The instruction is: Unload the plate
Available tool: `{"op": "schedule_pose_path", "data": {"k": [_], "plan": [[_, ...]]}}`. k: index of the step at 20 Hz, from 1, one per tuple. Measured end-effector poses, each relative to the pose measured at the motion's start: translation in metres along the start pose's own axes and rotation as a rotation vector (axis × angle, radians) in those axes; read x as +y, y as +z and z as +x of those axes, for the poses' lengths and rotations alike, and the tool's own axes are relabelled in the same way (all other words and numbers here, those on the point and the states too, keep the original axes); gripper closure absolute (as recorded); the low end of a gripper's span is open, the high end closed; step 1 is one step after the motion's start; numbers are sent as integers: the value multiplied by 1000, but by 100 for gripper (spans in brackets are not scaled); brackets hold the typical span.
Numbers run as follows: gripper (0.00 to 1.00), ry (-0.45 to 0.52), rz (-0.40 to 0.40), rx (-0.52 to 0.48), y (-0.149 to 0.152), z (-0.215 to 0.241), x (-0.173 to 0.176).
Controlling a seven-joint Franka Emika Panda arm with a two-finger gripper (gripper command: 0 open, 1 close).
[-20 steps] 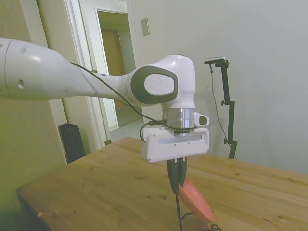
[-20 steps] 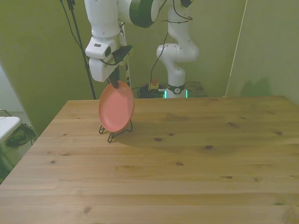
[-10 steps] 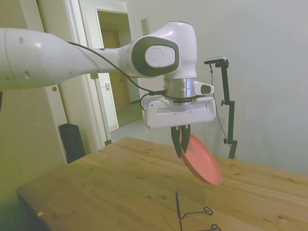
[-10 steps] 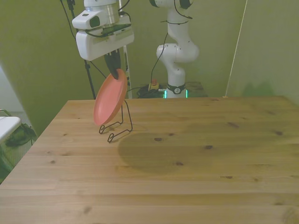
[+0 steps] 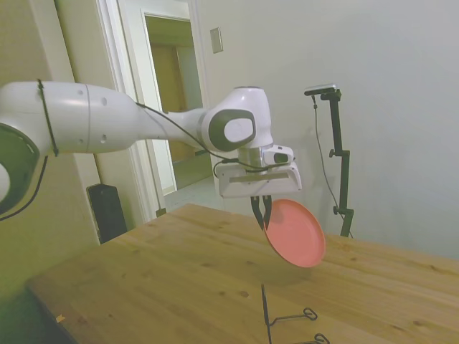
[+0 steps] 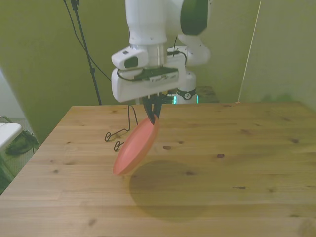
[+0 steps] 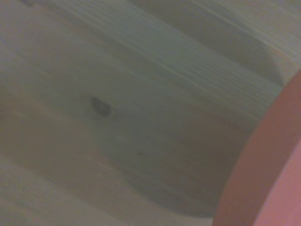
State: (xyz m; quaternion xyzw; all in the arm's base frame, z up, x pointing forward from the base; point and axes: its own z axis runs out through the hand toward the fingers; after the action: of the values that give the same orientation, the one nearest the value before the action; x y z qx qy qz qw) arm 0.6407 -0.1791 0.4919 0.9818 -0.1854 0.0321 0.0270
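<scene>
The gripper (image 6: 154,117) remains clamped on the rim of the plate (image 6: 136,146), which has moved off the wire rack (image 6: 120,137) and now hangs tilted above the table (image 6: 237,163), nearer mid-table.

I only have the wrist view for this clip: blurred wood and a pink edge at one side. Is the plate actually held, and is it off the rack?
Observer: Yes. In the side view the end effector is shut on the plate at its upper rim, and the plate hangs tilted in the air.
Operator: And the rack?
Observer: The black wire rack stands bare on the table, toward the front view's left of the plate.
Operator: Is the plate touching the wood?
Observer: No. The front view shows its shadow on the boards below it, apart from the plate.
</scene>
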Motion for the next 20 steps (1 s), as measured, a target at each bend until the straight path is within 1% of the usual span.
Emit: {"op": "schedule_pose_path", "data": {"k": [3,5,11,14,15,20], "plan": [[100,96,-102,-52,47,-1,-20],[100,137,-137,-97,71,-4,-26],[100,174,-162,-131,102,0,-19],[100,181,-167,-134,109,2,-14],[0,184,-166,-133,109,2,-12],[0,194,-161,-128,108,4,-5]]}}
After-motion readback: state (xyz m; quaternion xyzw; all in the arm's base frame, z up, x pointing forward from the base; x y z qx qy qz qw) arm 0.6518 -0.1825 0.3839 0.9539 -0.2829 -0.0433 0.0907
